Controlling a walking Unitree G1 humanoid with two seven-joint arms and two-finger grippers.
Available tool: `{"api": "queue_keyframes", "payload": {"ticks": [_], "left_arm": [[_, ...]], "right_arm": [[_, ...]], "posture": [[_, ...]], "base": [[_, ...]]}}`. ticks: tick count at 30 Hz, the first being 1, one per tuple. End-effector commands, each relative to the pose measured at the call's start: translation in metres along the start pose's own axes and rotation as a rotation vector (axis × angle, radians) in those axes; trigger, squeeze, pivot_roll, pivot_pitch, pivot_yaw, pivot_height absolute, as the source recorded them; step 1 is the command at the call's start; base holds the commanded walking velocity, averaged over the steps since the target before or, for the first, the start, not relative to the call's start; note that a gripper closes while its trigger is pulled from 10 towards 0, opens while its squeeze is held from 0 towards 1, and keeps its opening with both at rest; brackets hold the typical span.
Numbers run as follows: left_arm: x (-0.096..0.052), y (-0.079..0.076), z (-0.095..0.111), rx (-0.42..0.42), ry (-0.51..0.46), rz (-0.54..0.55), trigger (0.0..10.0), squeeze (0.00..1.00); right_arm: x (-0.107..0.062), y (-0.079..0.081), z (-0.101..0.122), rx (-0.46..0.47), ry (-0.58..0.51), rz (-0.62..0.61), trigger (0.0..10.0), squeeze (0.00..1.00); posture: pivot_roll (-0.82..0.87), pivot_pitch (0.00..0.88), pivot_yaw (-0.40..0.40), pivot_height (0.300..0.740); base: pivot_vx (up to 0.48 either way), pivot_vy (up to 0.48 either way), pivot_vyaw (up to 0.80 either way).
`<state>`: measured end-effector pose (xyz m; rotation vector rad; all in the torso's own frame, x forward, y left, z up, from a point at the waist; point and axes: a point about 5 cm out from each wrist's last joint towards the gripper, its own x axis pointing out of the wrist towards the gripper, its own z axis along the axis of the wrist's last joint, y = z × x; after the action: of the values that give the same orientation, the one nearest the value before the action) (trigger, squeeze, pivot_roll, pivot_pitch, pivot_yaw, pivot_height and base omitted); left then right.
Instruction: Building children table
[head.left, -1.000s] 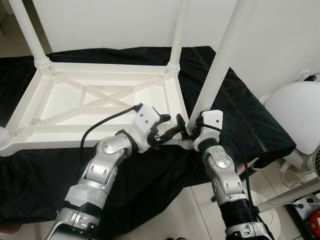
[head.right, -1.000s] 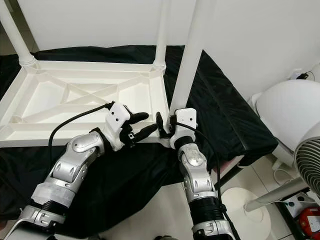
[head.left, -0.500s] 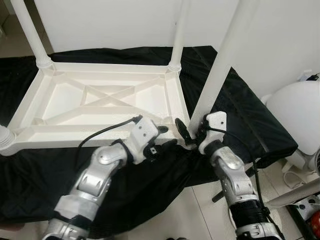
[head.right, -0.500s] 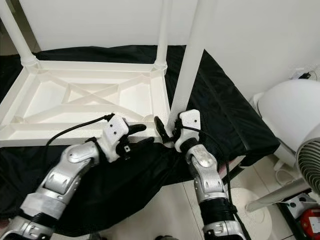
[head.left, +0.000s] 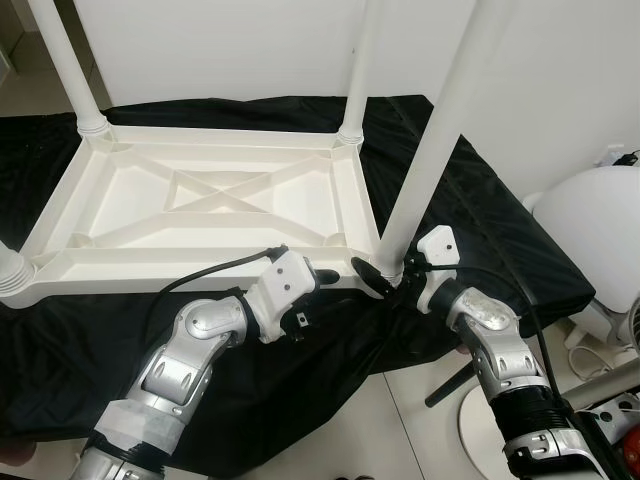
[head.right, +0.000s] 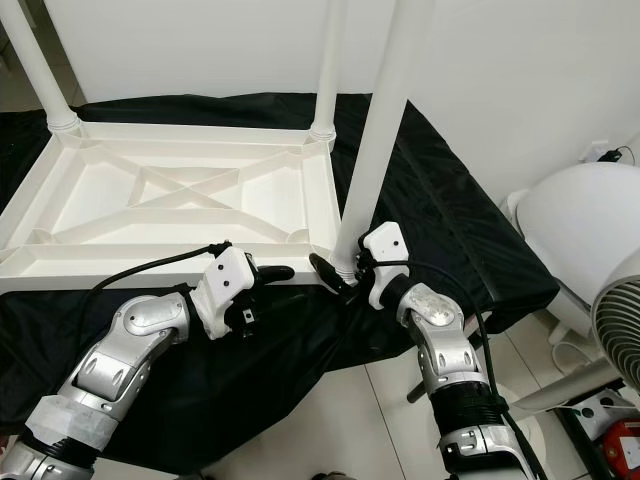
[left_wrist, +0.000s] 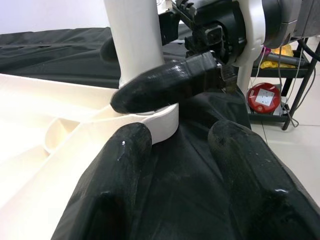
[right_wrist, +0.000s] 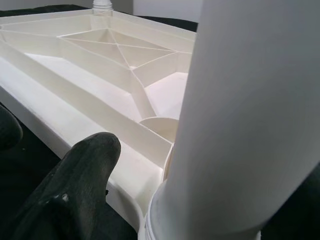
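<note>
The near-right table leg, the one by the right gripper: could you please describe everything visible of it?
The near-right table leg is a plain white round post, plastic by its look, standing nearly upright with a slight lean. Its collared foot sits in the corner socket of the upturned white tabletop, which lies on a black cloth. The right gripper is at its base, one black finger against it.

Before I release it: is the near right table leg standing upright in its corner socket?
Nearly upright: the leg rises from its corner socket of the upturned table top, leaning slightly. The right hand is at its base.
</note>
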<state>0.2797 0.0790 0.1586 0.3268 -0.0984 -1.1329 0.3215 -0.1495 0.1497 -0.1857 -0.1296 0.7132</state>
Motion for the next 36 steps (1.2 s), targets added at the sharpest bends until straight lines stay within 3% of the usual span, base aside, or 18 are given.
{"api": "queue_keyframes", "payload": {"ticks": [1, 4, 6, 7, 8, 9, 16, 19, 23, 24, 25, 26, 31, 35, 36], "left_arm": [[0.001, -0.002, 0.005, 0.009, -0.007, -0.045, 10.0, 0.0], [0.001, -0.002, 0.007, 0.007, -0.015, -0.046, 10.0, 0.0], [0.001, -0.002, 0.008, 0.007, -0.023, -0.049, 10.0, 0.0], [0.002, -0.003, 0.01, 0.007, -0.03, -0.049, 10.0, 0.0], [0.002, -0.003, 0.01, 0.007, -0.03, -0.049, 10.0, 0.0], [0.001, -0.003, 0.01, 0.004, -0.032, -0.044, 10.0, 0.0], [0.001, -0.004, 0.01, -0.003, -0.033, -0.033, 10.0, 0.0], [0.005, -0.005, 0.011, -0.03, -0.051, -0.015, 10.0, 0.0], [0.006, -0.006, 0.012, -0.025, -0.055, -0.017, 10.0, 0.0], [0.007, -0.007, 0.012, -0.027, -0.056, -0.019, 10.0, 0.0], [0.007, -0.007, 0.012, -0.027, -0.056, -0.019, 10.0, 0.0], [0.007, -0.007, 0.012, -0.029, -0.056, -0.018, 10.0, 0.0], [0.007, -0.002, 0.015, -0.045, -0.076, 0.016, 10.0, 0.0], [0.007, -0.001, 0.015, -0.048, -0.078, 0.019, 10.0, 0.0], [0.007, -0.001, 0.016, -0.047, -0.079, 0.02, 10.0, 0.0]], "right_arm": [[0.001, -0.002, 0.001, -0.011, 0.005, 0.037, 10.0, 0.0], [0.002, -0.004, 0.001, -0.026, 0.008, 0.051, 10.0, 0.0], [0.003, -0.006, 0.002, -0.04, 0.016, 0.059, 9.4, 0.0], [0.004, -0.011, 0.0, -0.049, 0.03, 0.067, 0.6, 0.0], [0.004, -0.011, 0.0, -0.049, 0.03, 0.067, 0.6, 0.0], [0.004, -0.013, -0.001, -0.049, 0.034, 0.057, 0.0, 0.0], [0.0, -0.012, -0.009, -0.007, 0.06, 0.023, 0.0, 0.0], [-0.002, -0.005, -0.018, 0.085, 0.085, -0.043, 0.0, 0.0], [0.0, -0.002, -0.017, 0.09, 0.076, -0.096, 0.0, 0.0], [0.0, -0.002, -0.019, 0.085, 0.088, -0.151, 2.3, 0.0], [0.0, -0.002, -0.019, 0.085, 0.088, -0.151, 2.3, 0.0], [0.002, 0.001, -0.018, 0.109, 0.082, -0.195, 10.0, 0.0], [0.008, 0.015, -0.013, 0.18, 0.052, -0.391, 10.0, 0.0], [0.008, 0.016, -0.012, 0.187, 0.053, -0.41, 10.0, 0.0], [0.01, 0.018, -0.012, 0.211, 0.051, -0.487, 10.0, 0.0]], "posture": [[0.05, 0.056, -0.038, 0.74], [0.05, 0.056, -0.038, 0.74], [0.05, 0.057, -0.045, 0.74], [0.05, 0.064, -0.046, 0.74], [0.05, 0.064, -0.046, 0.74], [0.05, 0.064, -0.047, 0.74], [0.06, 0.065, -0.058, 0.74], [0.06, 0.06, -0.064, 0.74], [0.06, 0.055, -0.067, 0.74], [0.05, 0.049, -0.068, 0.74], [0.05, 0.049, -0.068, 0.74], [0.05, 0.047, -0.069, 0.74], [0.05, 0.059, -0.063, 0.74], [0.05, 0.061, -0.063, 0.74], [0.05, 0.065, -0.06, 0.74]], "base": [[0.0, 0.0, 0.0], [0.0, 0.0, 0.0], [0.0, 0.0, 0.0], [0.0, 0.0, 0.0], [0.0, 0.0, 0.0], [0.0, 0.0, 0.0], [0.0, 0.0, 0.0], [0.0, 0.0, 0.0], [0.0, 0.0, 0.0], [0.0, 0.0, 0.0], [0.0, 0.0, 0.0], [0.0, 0.0, 0.0], [0.0, 0.0, 0.0], [0.0, 0.0, 0.0], [0.0, 0.0, 0.0]]}}
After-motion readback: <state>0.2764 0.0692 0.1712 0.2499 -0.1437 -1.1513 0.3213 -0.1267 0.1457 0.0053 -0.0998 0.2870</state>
